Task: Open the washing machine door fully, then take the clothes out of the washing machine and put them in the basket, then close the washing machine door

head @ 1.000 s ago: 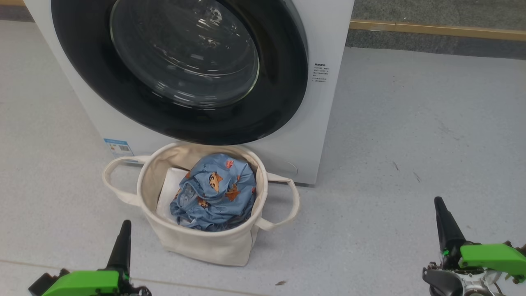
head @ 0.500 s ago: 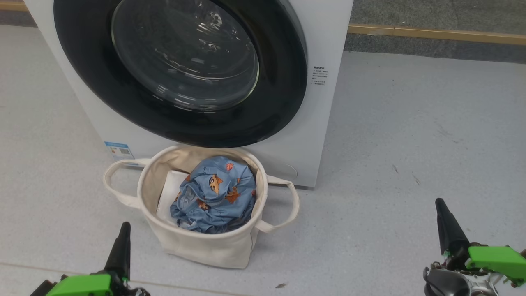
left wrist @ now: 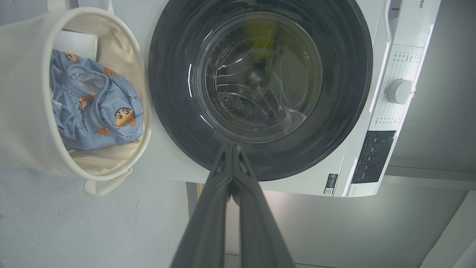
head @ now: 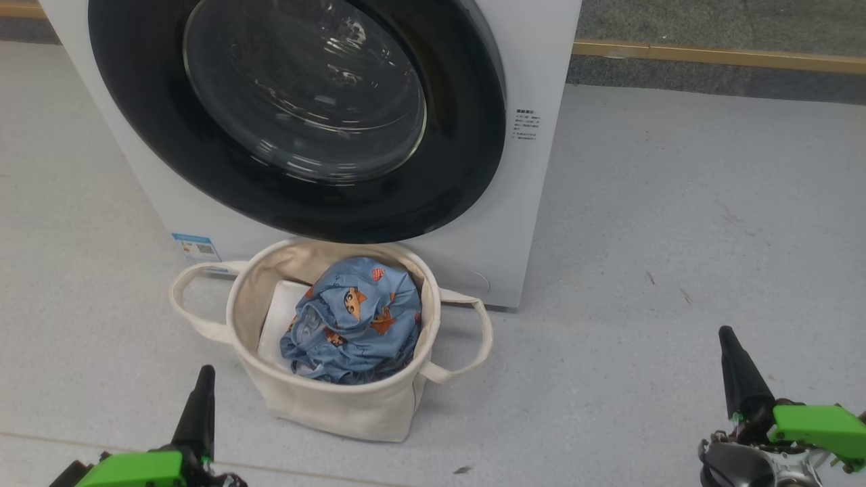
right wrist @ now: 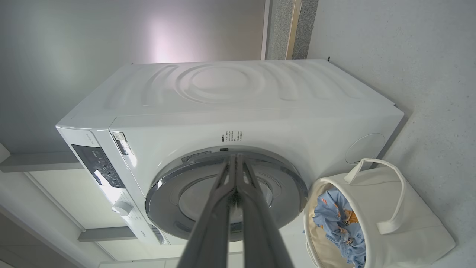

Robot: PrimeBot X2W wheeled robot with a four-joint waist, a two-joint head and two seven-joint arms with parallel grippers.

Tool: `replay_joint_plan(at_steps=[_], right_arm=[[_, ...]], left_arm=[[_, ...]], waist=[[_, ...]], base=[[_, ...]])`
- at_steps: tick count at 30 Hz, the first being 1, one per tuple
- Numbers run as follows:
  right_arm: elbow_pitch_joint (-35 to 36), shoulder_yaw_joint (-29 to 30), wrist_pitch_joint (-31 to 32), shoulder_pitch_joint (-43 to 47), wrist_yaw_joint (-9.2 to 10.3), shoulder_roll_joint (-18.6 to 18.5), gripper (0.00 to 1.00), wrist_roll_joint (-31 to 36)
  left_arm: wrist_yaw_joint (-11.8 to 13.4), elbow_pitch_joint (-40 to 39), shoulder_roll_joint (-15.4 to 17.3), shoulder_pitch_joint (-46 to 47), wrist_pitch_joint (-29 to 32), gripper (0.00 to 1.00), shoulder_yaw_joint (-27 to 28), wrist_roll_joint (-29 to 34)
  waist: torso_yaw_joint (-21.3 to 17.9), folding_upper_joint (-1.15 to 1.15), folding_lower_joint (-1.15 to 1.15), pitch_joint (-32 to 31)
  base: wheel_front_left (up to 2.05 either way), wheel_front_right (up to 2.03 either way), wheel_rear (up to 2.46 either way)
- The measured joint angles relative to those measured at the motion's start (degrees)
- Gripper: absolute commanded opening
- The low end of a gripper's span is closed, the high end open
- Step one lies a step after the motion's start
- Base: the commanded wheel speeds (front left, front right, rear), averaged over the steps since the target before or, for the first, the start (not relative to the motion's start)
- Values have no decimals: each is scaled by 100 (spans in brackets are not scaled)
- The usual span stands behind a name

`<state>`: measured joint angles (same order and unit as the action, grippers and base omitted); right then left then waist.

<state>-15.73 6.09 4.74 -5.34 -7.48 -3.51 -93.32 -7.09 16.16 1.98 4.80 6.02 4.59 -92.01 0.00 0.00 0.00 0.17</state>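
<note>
The washing machine [head: 534, 196] [right wrist: 230, 111] stands white ahead of me, its round black-rimmed door [head: 304, 108] [left wrist: 260, 82] [right wrist: 227, 193] shut flat against the front. Through the glass only bare drum shows. Directly below the door sits the cream basket [head: 331, 399] [left wrist: 22, 93] [right wrist: 409, 227], holding the light blue cartoon-print clothes [head: 355, 318] [left wrist: 96, 104] [right wrist: 338, 219]. My left gripper [head: 203, 379] [left wrist: 232, 149] is shut and empty at the lower left, short of the basket. Low on the right, well clear of the machine, my right gripper [head: 727, 338] [right wrist: 235, 158] is shut and empty.
A plain white folded sheet [head: 279, 318] lies in the basket beside the clothes. Grey floor [head: 676, 237] spreads to the right of the machine, ending at a wooden strip [head: 717, 51] along the far wall. The control panel and knob [left wrist: 398, 91] sit above the door.
Between the oldest frame and half a second ago the head camera shifted slightly, sliding the whole picture down a little. Since then nothing has moved; both grippers stay shut.
</note>
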Motion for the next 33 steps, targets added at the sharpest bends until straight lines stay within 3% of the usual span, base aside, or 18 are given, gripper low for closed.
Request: replay_joint_plan(at_steps=[33], right_arm=[[-2,41,58,0,0,18,0,3]], left_arm=[[0,0,0,0,0,0,0,0]], waist=[[0,0,0,0]], base=[[0,0,0]])
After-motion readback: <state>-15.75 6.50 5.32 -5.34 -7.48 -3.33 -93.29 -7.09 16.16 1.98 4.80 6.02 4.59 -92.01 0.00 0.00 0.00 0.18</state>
